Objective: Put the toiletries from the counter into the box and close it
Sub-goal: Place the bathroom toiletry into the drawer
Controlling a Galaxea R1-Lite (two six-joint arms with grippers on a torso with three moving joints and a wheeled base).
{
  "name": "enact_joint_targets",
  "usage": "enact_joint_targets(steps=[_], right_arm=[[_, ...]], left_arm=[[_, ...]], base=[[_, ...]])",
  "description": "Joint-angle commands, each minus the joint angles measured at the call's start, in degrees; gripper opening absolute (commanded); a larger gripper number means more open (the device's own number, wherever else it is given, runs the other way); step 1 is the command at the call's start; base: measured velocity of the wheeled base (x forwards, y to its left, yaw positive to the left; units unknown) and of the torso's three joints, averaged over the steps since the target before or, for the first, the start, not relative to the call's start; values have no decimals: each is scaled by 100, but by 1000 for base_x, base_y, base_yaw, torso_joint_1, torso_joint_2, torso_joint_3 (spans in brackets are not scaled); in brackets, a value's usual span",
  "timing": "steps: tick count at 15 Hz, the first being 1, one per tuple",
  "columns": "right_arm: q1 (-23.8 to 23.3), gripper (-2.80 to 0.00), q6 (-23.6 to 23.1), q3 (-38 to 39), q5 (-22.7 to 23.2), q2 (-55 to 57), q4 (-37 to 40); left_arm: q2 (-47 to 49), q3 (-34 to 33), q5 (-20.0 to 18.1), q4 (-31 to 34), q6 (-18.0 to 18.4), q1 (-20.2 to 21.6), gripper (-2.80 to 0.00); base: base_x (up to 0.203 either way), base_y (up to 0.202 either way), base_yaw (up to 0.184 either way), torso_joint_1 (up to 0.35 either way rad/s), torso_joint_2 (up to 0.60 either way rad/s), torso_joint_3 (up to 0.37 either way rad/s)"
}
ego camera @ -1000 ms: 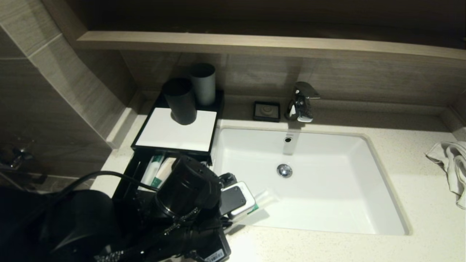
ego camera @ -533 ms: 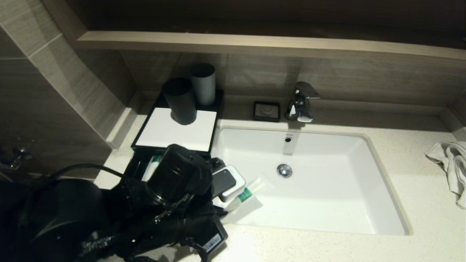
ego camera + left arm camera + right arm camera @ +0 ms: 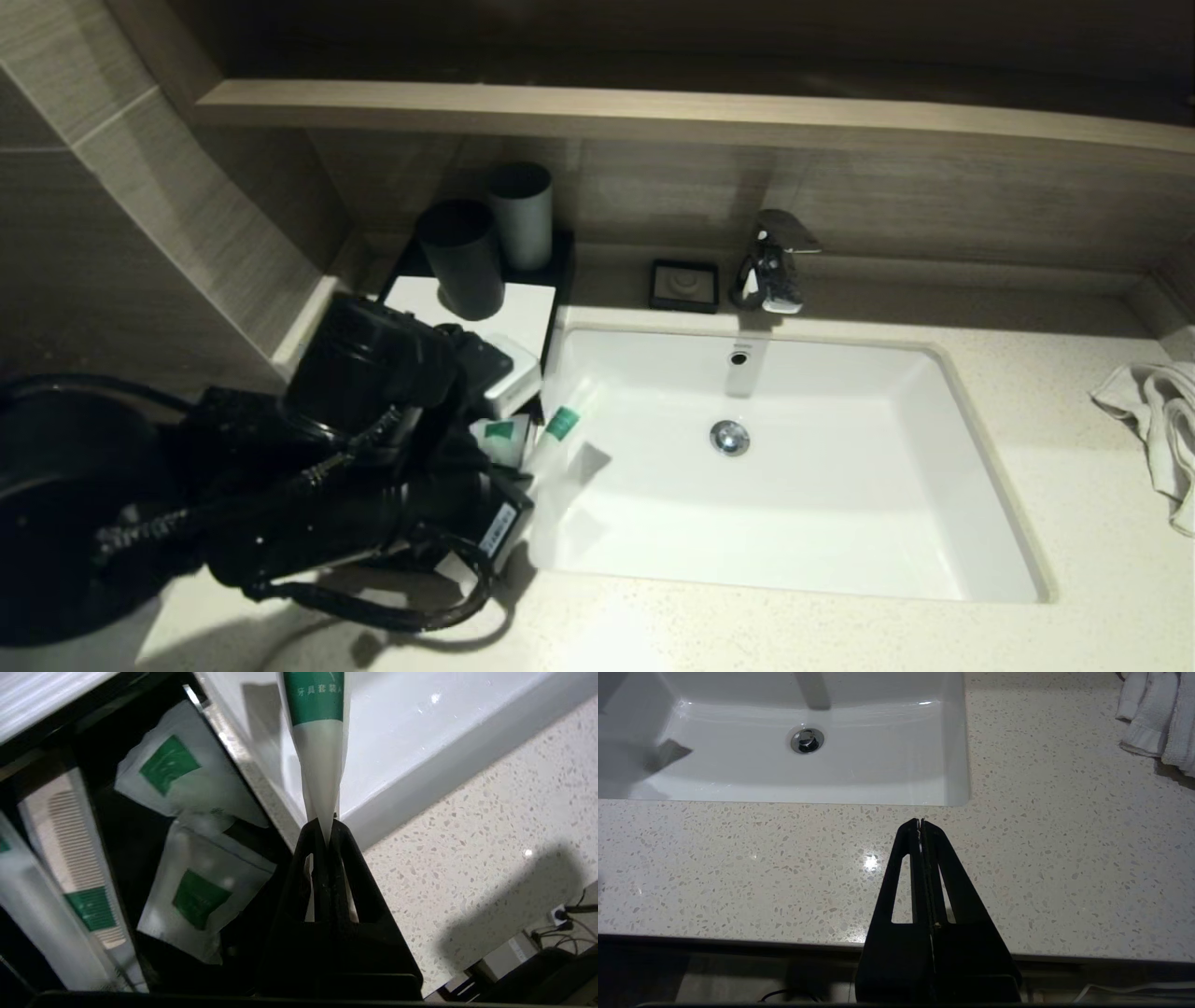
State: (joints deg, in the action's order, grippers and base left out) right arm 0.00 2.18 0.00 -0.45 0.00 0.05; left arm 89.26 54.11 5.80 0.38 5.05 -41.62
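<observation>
1. Two arms belong to this rig; only the left one shows in the head view, a dark mass low on the left over the counter (image 3: 747, 635), while the right gripper (image 3: 920, 823) hangs above the counter's near edge, its fingers pressed together on nothing.
2. Left gripper (image 3: 324, 828) sits pinched tight on the bottom end of a toothbrush packet (image 3: 317, 742), a clear sleeve with a green band and small printed characters.
3. From the head view the toothbrush packet (image 3: 560, 429) slants up and away from the gripper, hanging over the sink's left rim, right beside the box.
4. Below and beside the gripper lies the open box (image 3: 126, 826), a black drawer-like compartment at the left of the sink (image 3: 840, 523).
5. Inside the box, in the left wrist view, rest two white sachets with green squares, one sachet (image 3: 177, 772) farther in and another sachet (image 3: 201, 900) overlapping its edge, plus a comb packet (image 3: 70, 849) and one more long packet with green marking alongside it.
6. Beyond the arm, a white mat (image 3: 523, 313) tops the black stand, carrying a black cup (image 3: 462, 257) and a grey cup (image 3: 521, 215) behind it.
7. Farther back stand a small black soap dish (image 3: 684, 285) and the chrome faucet (image 3: 775, 261).
8. Off at the right edge lies a crumpled white towel (image 3: 1158, 420).
</observation>
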Motion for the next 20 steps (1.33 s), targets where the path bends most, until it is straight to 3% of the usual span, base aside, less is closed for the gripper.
enact_joint_targets(steps=[1,9,17,20], right_arm=[[0,-280,1,0,1,9,-5],[0,-280,1,0,1,9,4],[0,-280,1,0,1,9,4],[0,-280,1,0,1,9,-5]], left_arm=[[-291,182,3,336,-129,386,-280],[-671,223,26,1262,-163,1477,-280],[-980,144,17,1965,-197,1815,-280],[-980,112,21,2266,-372,1815,-280]], base=[[0,0,0,0,0,0],[0,0,0,0,0,0],[0,0,0,0,0,0],[0,0,0,0,0,0]])
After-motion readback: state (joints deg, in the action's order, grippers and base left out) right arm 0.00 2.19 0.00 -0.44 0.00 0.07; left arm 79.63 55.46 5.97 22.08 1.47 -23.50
